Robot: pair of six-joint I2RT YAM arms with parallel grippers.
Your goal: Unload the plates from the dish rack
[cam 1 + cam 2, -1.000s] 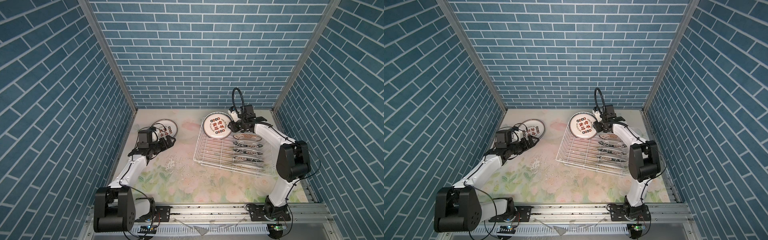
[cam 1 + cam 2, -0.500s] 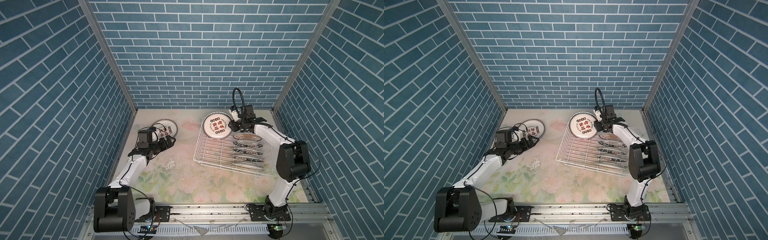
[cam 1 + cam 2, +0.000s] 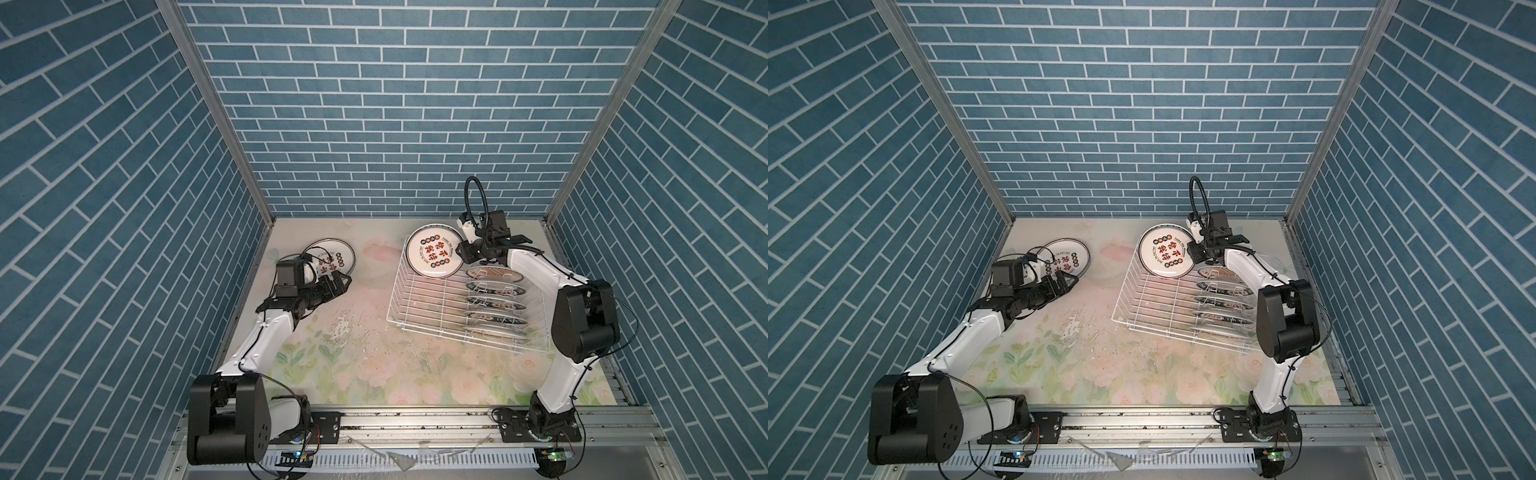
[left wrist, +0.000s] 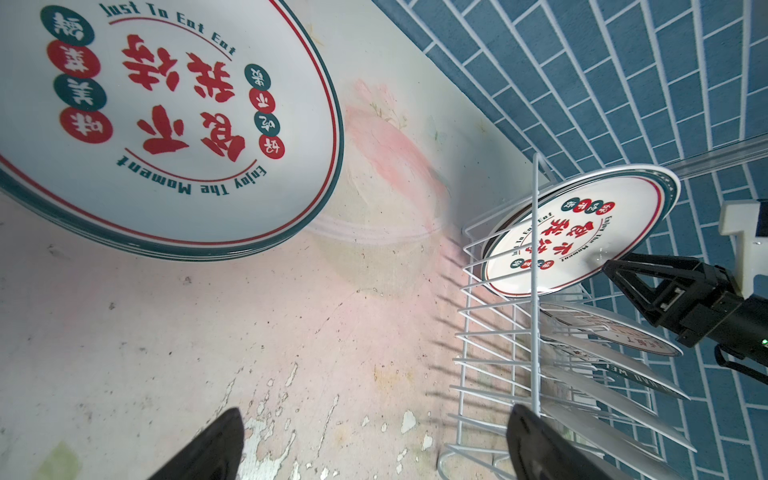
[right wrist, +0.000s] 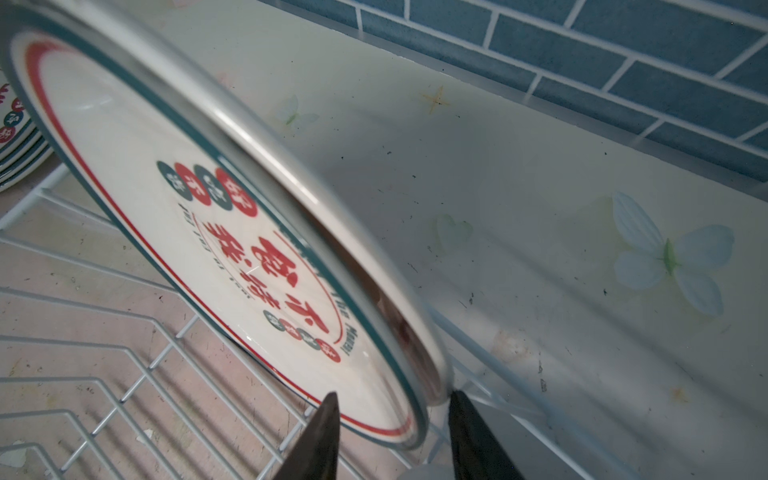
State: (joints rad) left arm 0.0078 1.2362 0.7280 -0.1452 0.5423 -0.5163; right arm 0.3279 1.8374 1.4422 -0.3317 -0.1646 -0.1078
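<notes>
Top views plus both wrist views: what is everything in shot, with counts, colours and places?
table: one, pale floral, under everything.
walls: three, blue brick.
dish rack: one, white wire, table's right half.
nested plates: two, white, green rim, red characters; tilted over the rack's far end.
racked plates: about five, white, patterned; leaning along the rack's right side.
stacked plates: several, white, green rims; flat at far left.
left gripper: black, open, empty, beside the stack.
right gripper: black, part open around the nested plates' rims.
</notes>
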